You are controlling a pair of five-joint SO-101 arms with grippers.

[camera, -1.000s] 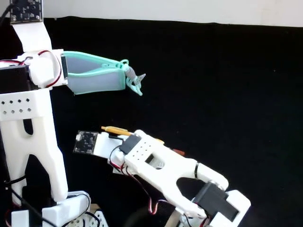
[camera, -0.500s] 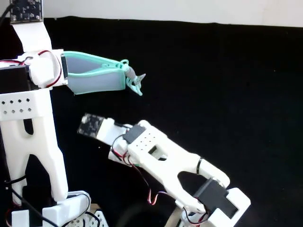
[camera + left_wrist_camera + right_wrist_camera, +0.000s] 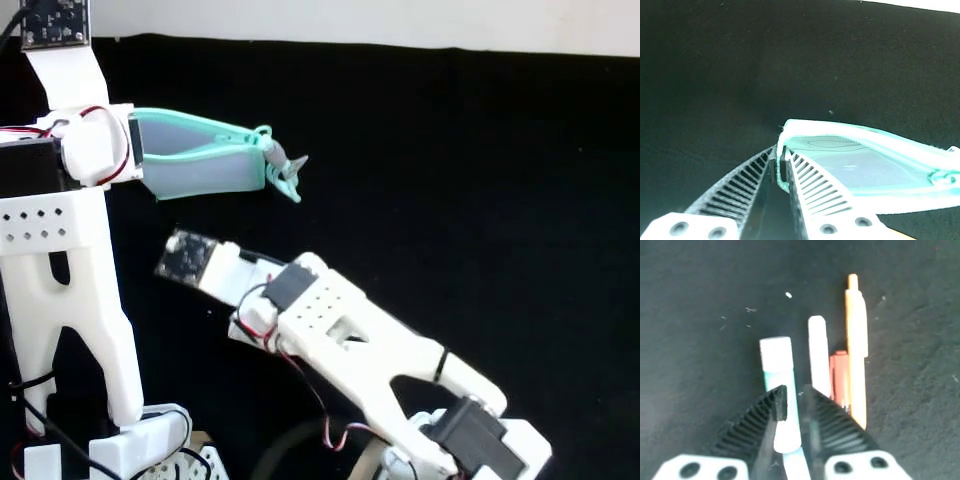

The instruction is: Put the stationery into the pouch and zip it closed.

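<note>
Red pen (image 3: pixel 840 371) end behind right fingers (image 3: pixel 837 422), pouch (image 3: pixel 865 167) cropped

- White plastic left arm (image 3: pixel 60 280) and right arm (image 3: pixel 360 345), dotted with small holes.
- Red, black and white cables (image 3: pixel 252 322) at joints.
- Dark ribbed left pincer (image 3: pixel 779 162).

The table (image 3: pixel 480 200), covered in black cloth, is carrying four pieces of stationery, all lying side by side and roughly parallel. A white and teal tube (image 3: pixel 777 365) is lying just beside a white stick (image 3: pixel 818 350). A red pen (image 3: pixel 839 370) is sitting close between that stick and an orange pen (image 3: pixel 856 340) (the longest of the four). A few pale specks (image 3: pixel 788 295) are lying on the cloth near them.
</note>
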